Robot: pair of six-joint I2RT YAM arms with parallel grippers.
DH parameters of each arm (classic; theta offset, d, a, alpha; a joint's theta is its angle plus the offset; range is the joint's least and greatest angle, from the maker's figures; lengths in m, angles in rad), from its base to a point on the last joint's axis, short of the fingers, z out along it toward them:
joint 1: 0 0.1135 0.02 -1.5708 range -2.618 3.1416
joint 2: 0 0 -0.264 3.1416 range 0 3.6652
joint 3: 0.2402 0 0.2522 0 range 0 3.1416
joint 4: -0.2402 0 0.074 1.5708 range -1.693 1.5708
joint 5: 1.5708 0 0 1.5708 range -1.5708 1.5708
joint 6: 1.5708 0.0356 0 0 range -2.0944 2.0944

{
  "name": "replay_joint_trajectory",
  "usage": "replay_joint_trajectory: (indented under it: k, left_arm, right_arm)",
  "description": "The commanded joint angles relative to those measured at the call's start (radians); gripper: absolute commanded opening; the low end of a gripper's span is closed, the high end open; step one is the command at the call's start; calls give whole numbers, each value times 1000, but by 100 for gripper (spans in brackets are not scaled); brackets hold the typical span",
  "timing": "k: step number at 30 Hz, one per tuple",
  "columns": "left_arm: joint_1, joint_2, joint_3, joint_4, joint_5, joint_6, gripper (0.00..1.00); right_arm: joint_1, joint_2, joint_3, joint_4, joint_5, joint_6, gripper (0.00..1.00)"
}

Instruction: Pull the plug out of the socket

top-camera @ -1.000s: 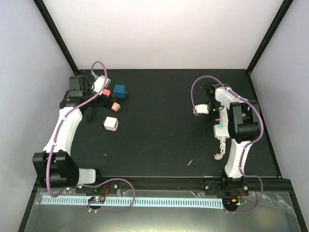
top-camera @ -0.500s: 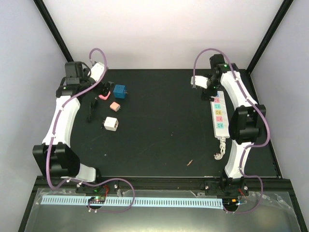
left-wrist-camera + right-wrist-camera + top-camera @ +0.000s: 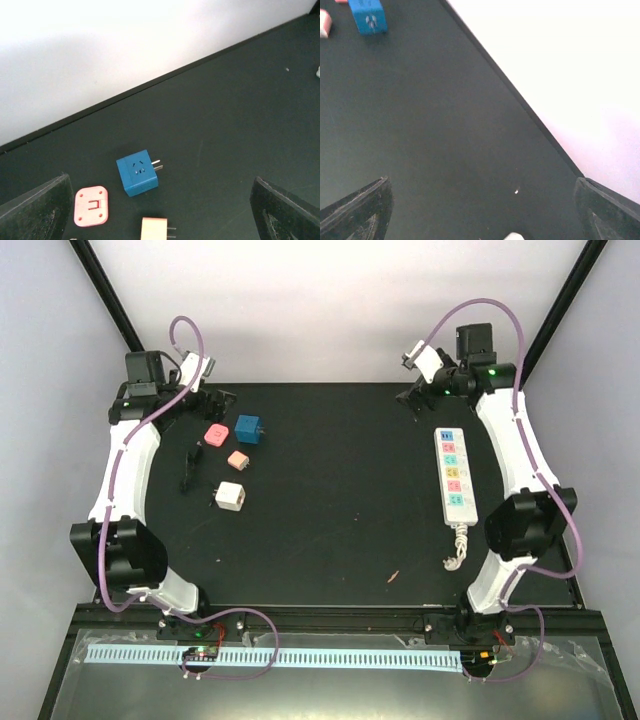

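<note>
The socket [image 3: 455, 475], a long white strip with pastel outlets, lies on the right of the black mat, its bundled cord [image 3: 455, 552] at the near end. No plug stands in it in the top view. Loose plugs lie at the far left: a blue cube [image 3: 248, 428] [image 3: 137, 172], a flat pink one [image 3: 214, 433] [image 3: 91, 205], a peach one [image 3: 238, 459] [image 3: 154, 229] and a white one [image 3: 229, 496]. My left gripper [image 3: 215, 398] [image 3: 160, 200] hangs open above them. Past the socket's far end, my right gripper [image 3: 412, 398] [image 3: 480, 200] is open and holds nothing.
A black piece [image 3: 188, 468] lies left of the peach plug. A small reddish scrap [image 3: 394, 576] sits near the mat's front edge. White walls and black frame posts close in the far corners behind both grippers. The socket's white tip [image 3: 512, 236] shows in the right wrist view.
Both arms have swung back toward the far corners. The right arm has come off the socket, uncovering it. The left gripper has drawn away from the plugs at the far left.
</note>
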Motion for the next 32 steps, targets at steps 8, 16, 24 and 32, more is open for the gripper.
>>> replay_joint_trajectory:
  k: [8, 16, 24, 32]
  left_arm:
    - [96, 42, -1, 79, 4, -232, 99]
    - [160, 39, -95, 38, -37, -210, 99]
    - [185, 9, -196, 62, -52, -216, 99]
    - [185, -13, -223, 85, -77, -247, 99]
  right_arm:
    - [-71, -302, -385, 486, -96, 506, 100]
    - [-251, -372, -606, 643, -206, 668, 100]
    - [-351, -377, -764, 724, -226, 702, 100]
    - [-364, -354, -778, 735, -295, 716, 100]
